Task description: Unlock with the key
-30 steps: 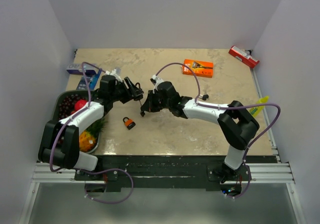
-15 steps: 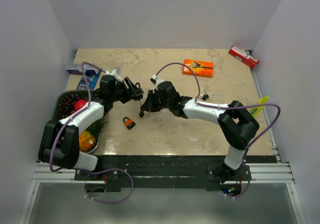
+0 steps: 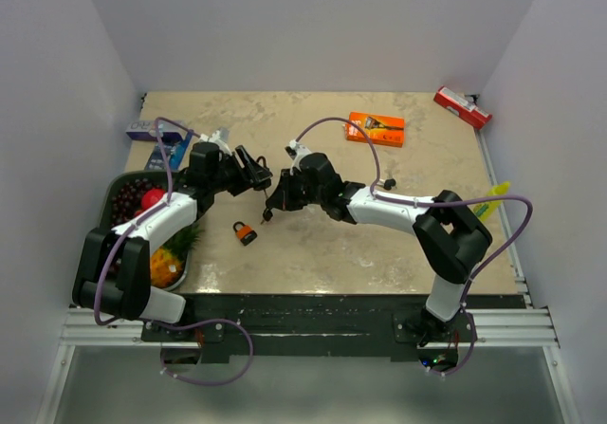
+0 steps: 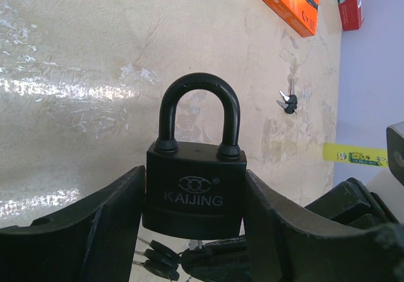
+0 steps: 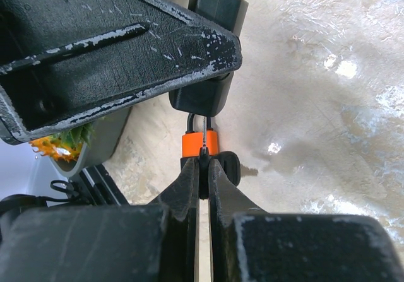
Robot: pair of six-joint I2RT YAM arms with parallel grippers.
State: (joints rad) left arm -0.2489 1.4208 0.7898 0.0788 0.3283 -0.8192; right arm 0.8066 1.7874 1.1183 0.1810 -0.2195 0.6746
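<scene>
The black padlock sits clamped by its body between the two fingers of the left gripper. Its jaws stand about half open around it, with the shackle closed and pointing away from the wrist. From above, this gripper hangs over the left middle of the worktop, clear of the surface.

The right gripper is pinched tight on the dark head of a key. It sits just to the near right of the lock, with its fingertips aimed up at the lock's underside. In the right wrist view the key's blade reaches into the underside of the lock body. In the left wrist view, dark key heads show just under the lock's lower edge, though the keyhole itself is hidden.

An orange padlock lies on the worktop, near and slightly left of both grippers. A small bunch of spare keys lies apart on the bare surface. An orange box rests toward the far side and a red box in the far right corner. A dark tray of fruit sits at the left edge, with a blue box beyond it.
</scene>
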